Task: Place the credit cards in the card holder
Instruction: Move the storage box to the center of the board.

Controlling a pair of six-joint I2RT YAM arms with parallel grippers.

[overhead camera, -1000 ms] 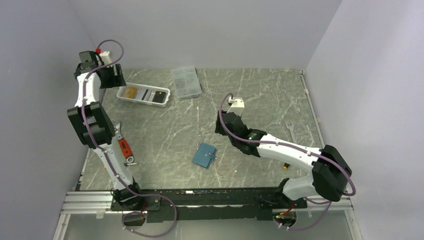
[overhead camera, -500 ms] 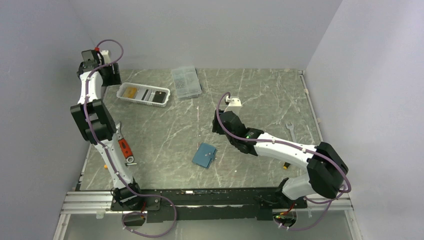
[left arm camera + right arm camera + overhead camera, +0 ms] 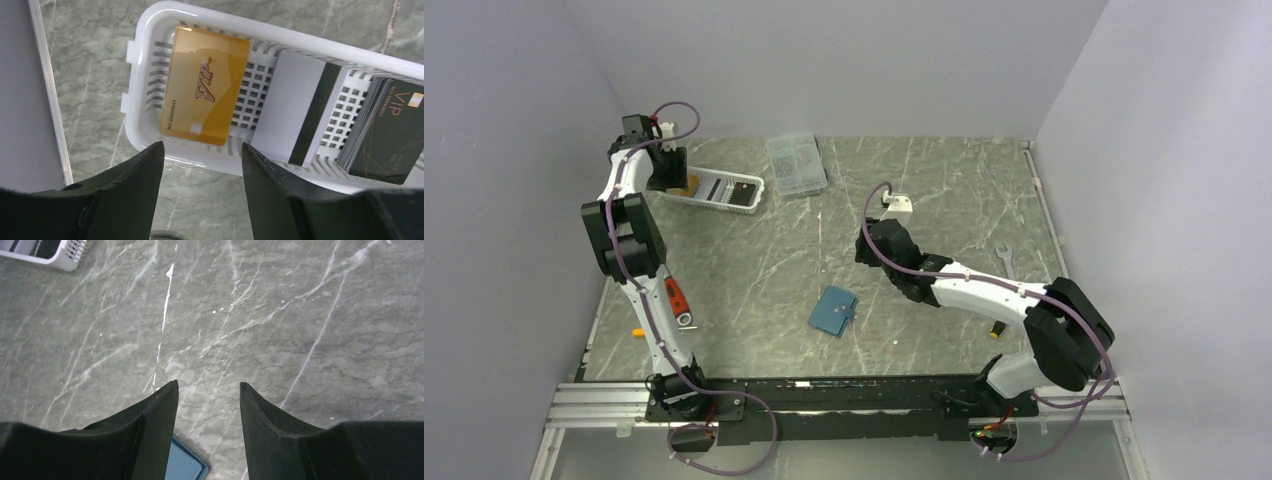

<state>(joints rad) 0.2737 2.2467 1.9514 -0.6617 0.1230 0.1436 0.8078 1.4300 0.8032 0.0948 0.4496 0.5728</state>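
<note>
Left wrist view shows you the gold card (image 3: 206, 92) in the basket (image 3: 300, 37), mostly hidden from above; left gripper (image 3: 202, 146) and right gripper (image 3: 207, 385) stand parted, holding nothing.

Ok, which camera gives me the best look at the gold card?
Left wrist: the gold card lies flat in the white basket, whole face visible just beyond the open left gripper. Top external shows only a gold sliver beside that gripper. Right wrist catches just a basket corner, no gold card.
</note>
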